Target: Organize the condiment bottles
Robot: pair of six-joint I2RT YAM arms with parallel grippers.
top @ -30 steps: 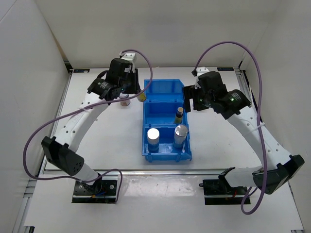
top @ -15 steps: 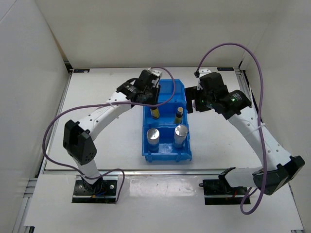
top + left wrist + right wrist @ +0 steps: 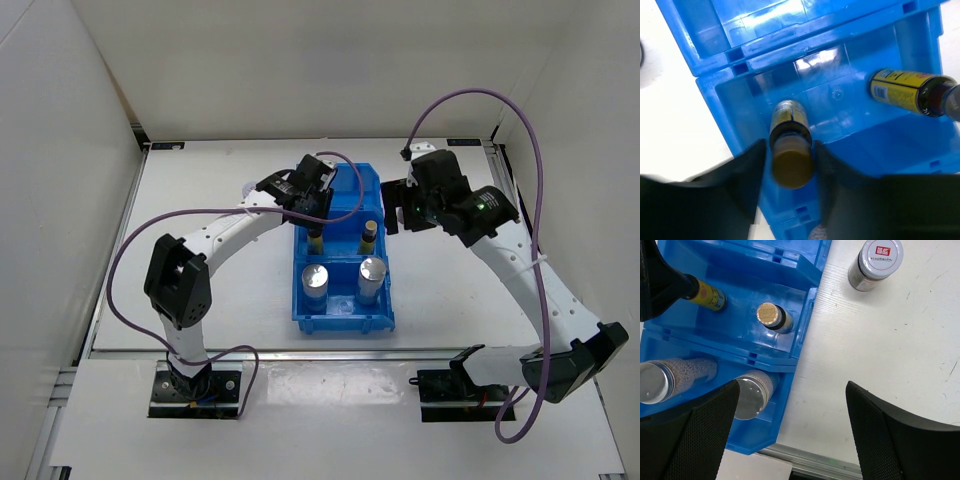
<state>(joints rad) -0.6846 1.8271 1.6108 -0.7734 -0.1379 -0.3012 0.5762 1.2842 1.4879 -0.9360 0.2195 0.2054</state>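
My left gripper [image 3: 315, 212] is opening around a slim dark brown bottle with a yellow label [image 3: 790, 150] that stands upright in the middle compartment of the blue bin [image 3: 345, 318]. The second brown bottle [image 3: 368, 236] stands to its right in the same compartment. Two pale silver-topped cylinders [image 3: 316, 279] [image 3: 372, 270] stand in the front compartment. My right gripper [image 3: 795, 440] is wide open and empty over the table, just right of the bin. One squat jar with a red-marked grey lid [image 3: 875, 261] stands on the table beyond it. The other jar is hidden.
The bin's back compartment [image 3: 740, 25] holds nothing that I can see. White walls close in the table on the left, back and right. A metal rail [image 3: 850, 465] runs along the table's near edge.
My left gripper has carried the brown bottle from the table left of the bin into the middle compartment and lowered it. The right arm has hardly moved.
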